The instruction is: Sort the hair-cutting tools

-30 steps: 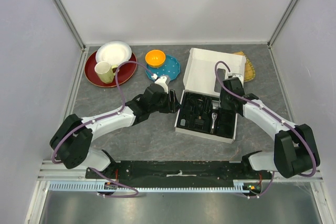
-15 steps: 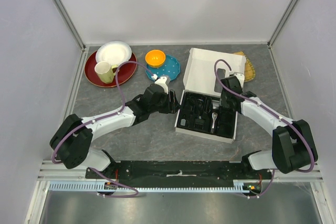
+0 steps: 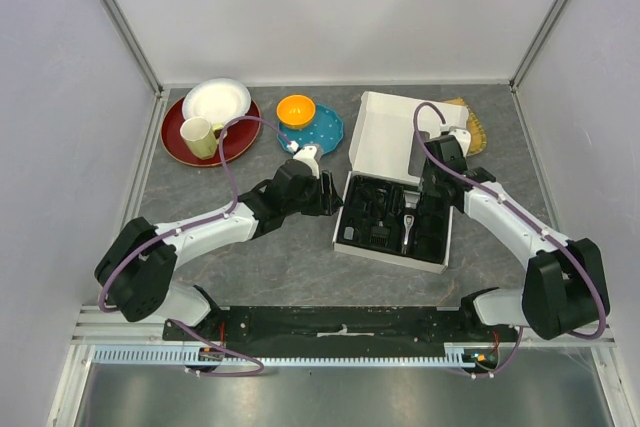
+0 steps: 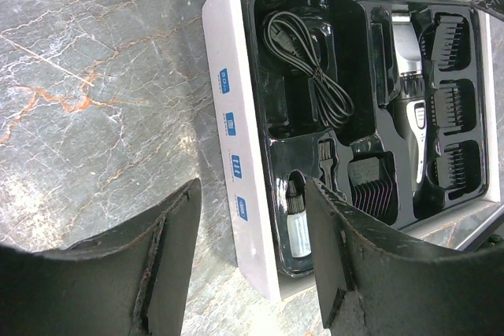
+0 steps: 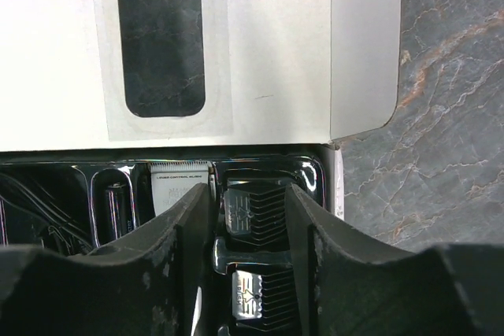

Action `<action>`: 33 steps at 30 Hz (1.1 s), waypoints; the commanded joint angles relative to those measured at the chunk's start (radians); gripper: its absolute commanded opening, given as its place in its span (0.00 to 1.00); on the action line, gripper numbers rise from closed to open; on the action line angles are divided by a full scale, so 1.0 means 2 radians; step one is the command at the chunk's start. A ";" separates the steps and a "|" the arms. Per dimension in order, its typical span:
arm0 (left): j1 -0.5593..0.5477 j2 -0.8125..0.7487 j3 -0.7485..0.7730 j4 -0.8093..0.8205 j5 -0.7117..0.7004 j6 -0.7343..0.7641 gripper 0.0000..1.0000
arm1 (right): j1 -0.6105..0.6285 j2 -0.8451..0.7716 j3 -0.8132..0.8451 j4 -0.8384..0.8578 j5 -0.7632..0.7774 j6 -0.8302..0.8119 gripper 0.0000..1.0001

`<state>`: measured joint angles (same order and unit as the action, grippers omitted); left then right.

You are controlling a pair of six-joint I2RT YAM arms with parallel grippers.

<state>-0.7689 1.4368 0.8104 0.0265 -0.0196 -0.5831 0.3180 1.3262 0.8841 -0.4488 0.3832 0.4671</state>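
The hair-cutting tools lie in the black tray of a white box (image 3: pixel 352 209). In the left wrist view I see the coiled cord (image 4: pixel 311 68), the black-and-silver clipper (image 4: pixel 409 108), several comb attachments (image 4: pixel 453 104) and a small cylinder (image 4: pixel 298 222). My left gripper (image 4: pixel 252 265) is open, low at the box's left end, its fingers astride the box wall without touching it. My right gripper (image 5: pixel 248 257) is open over the tray's right column. Its fingers flank two comb attachments (image 5: pixel 256 214) that sit in their pockets. The clipper's blade (image 5: pixel 181 182) is just left of them.
The box lid (image 3: pixel 390 137) lies open toward the back, with a yellow item (image 3: pixel 477 132) behind it. At the back left are a red plate (image 3: pixel 180 147), a white plate (image 3: pixel 217 100), a mug (image 3: pixel 197 134), an orange bowl (image 3: pixel 296 109) and a blue plate (image 3: pixel 325 132).
The right wrist has shifted slightly toward the back of the table over the tray's right column. The left arm has not moved.
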 commanded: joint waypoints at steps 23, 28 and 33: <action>0.005 -0.020 0.001 -0.008 -0.019 0.019 0.62 | -0.001 0.041 -0.031 0.025 0.011 0.020 0.13; 0.009 -0.031 0.014 -0.010 -0.027 0.022 0.62 | -0.001 0.004 0.015 -0.006 0.025 0.023 0.36; 0.019 -0.034 0.033 -0.027 -0.032 0.020 0.63 | -0.002 -0.012 0.067 -0.046 0.066 0.021 0.56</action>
<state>-0.7483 1.4052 0.8165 -0.0219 -0.0452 -0.5770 0.3176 1.3617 0.9077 -0.4938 0.4278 0.5056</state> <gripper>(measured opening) 0.626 0.530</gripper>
